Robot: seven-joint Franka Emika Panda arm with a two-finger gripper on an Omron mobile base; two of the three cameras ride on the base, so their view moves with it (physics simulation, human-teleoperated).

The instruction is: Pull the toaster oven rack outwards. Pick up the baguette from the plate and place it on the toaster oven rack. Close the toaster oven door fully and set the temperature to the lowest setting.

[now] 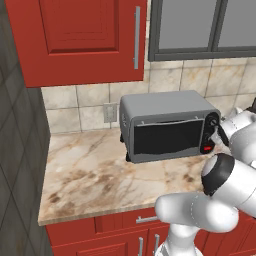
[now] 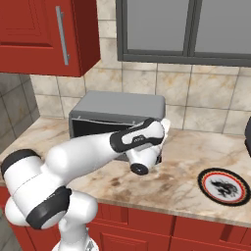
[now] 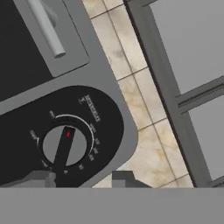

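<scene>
The grey toaster oven (image 1: 167, 107) stands on the counter against the tiled wall. Its dark glass door (image 1: 167, 136) is closed, with the rack hidden behind it. The baguette is out of view. My gripper (image 1: 214, 131) is up against the black control strip at the oven's right end. In the hand view my gripper (image 3: 83, 179) is open. Its fingertips (image 3: 124, 178) sit just short of a round grey knob (image 3: 65, 146) with a red mark. Nothing is between them. The door handle (image 3: 46, 26) runs above the knob. A red light (image 1: 206, 148) glows low on the strip.
A round plate (image 2: 223, 186) with a red and black rim lies bare on the marble counter (image 1: 90, 175), to the oven's right. Red upper cabinets (image 1: 85, 35) and a grey-framed window (image 2: 196, 29) hang above. A dark tiled wall (image 1: 20, 150) closes the left side.
</scene>
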